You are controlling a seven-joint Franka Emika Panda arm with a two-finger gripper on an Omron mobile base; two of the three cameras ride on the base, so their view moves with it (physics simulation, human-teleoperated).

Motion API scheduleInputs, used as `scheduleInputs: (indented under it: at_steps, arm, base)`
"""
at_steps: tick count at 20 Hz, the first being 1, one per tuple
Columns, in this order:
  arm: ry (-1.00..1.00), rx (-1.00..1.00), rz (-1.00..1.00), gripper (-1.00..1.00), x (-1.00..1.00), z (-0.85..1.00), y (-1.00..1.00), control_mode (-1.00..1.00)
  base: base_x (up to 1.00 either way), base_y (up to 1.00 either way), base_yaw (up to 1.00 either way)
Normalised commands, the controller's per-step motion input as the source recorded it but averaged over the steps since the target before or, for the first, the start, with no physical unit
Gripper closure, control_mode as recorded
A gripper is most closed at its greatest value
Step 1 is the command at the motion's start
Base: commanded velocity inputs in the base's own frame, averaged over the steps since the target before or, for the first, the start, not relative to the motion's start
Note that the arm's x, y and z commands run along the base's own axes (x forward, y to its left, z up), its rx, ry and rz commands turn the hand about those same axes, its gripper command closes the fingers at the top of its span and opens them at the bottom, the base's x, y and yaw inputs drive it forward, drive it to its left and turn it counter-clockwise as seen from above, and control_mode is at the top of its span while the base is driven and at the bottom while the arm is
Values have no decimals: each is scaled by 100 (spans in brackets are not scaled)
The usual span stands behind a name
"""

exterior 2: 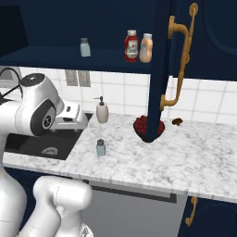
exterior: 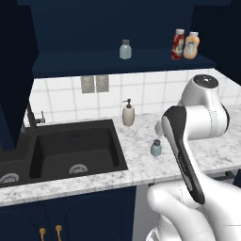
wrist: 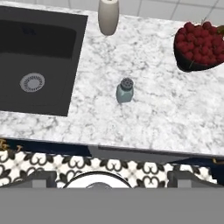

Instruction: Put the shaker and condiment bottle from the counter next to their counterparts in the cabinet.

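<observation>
I can barely make out my gripper [wrist: 112, 178]: in the hand view just two dark fingertips [wrist: 37, 178] poke up at the bottom edge, far apart, so I read the jaws as spread wide with nothing between them. In the base views the fingers are hidden. The arm also blocks part of the counter [exterior: 141, 136] on the right of the left base view.

The bowl of red berries [wrist: 199, 46] is cut off at the right edge of the hand view, and in the right base view the open cabinet door [exterior 2: 159, 69] hides its middle. A small brown item sits beyond it, too small to identify.

The shaker [wrist: 125, 91] stands upright on the marbled counter, well apart from the sink [wrist: 39, 61], between it and the berries. It is squat, pale blue-grey, translucent, with a grey perforated cap. The soap dispenser [exterior: 128, 113] stands behind it by the tiled wall.

On the cabinet [exterior: 117, 61] shelf, a matching shaker [exterior: 125, 49] stands alone; the condiment bottle [exterior: 177, 44], red with white label, stands just beside the orange bottle [exterior: 190, 45].
</observation>
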Motion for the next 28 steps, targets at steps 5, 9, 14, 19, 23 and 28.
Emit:
scheduleInputs:
  at_steps: [5,9,14,19,23,28]
  arm:
    - [0,0,0,-100,63,-12,-10,-100]
    - [0,0,0,-100,64,-16,-10,-100]
    - [0,0,0,-100,42,-24,-14,-100]
    - [0,0,0,-100,18,-41,-16,-100]
    - [0,0,0,-100,30,-37,-3,-100]
    - [0,0,0,-100,42,-28,0,-100]
  base:
    - [0,0,0]
    - [0,0,0]
    - [0,0,0]
    - [0,0,0]
    - [0,0,0]
    - [0,0,0]
